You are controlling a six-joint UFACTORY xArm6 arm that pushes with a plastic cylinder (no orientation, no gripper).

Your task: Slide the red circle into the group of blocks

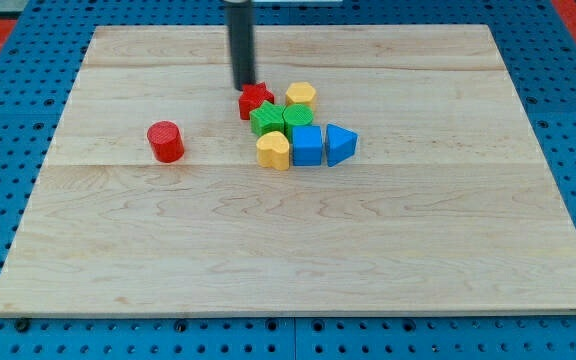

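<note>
The red circle (166, 141) stands alone on the wooden board, to the view's left of the group. The group sits near the board's middle: a red star (257, 101), a yellow hexagon (301, 96), two green blocks (266, 120) (298, 118), a yellow heart (274, 151), a blue cube (307, 145) and a blue triangle (340, 144). My tip (244, 86) is at the upper left edge of the group, right beside the red star and well to the right of and above the red circle.
The wooden board (298, 250) lies on a blue pegboard surface (8, 130) that borders it on all sides.
</note>
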